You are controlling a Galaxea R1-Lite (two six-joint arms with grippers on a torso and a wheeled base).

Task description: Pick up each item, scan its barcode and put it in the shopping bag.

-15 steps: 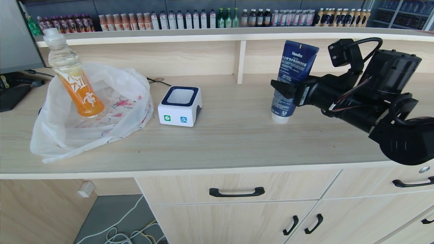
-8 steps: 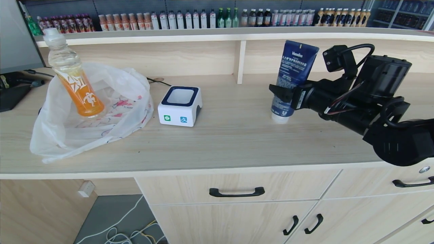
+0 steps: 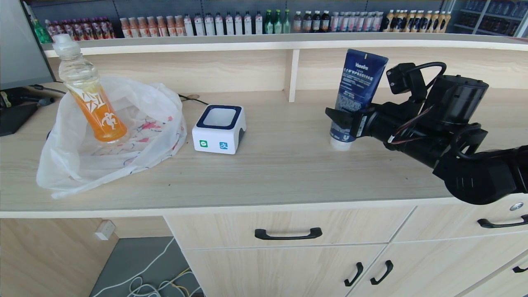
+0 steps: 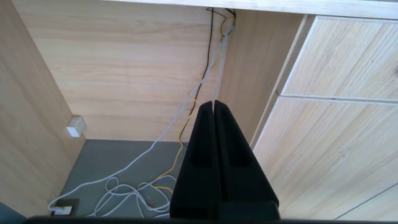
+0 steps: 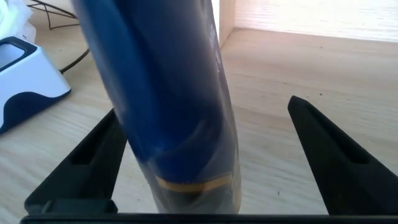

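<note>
Right of centre in the head view, the blue tube (image 3: 358, 93) is standing upright on the counter (image 3: 280, 165), the right hand (image 3: 350, 119) sitting level with its lower half; the right wrist view is showing that hand open astride it; the left wrist view is showing the left hand (image 4: 214, 162) closed, empty.

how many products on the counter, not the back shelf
2. An orange drink bottle leans on the shopping bag at the left; a blue tube stands cap-down at the right, between the fingers of the right gripper. The bag could hide more.
</note>
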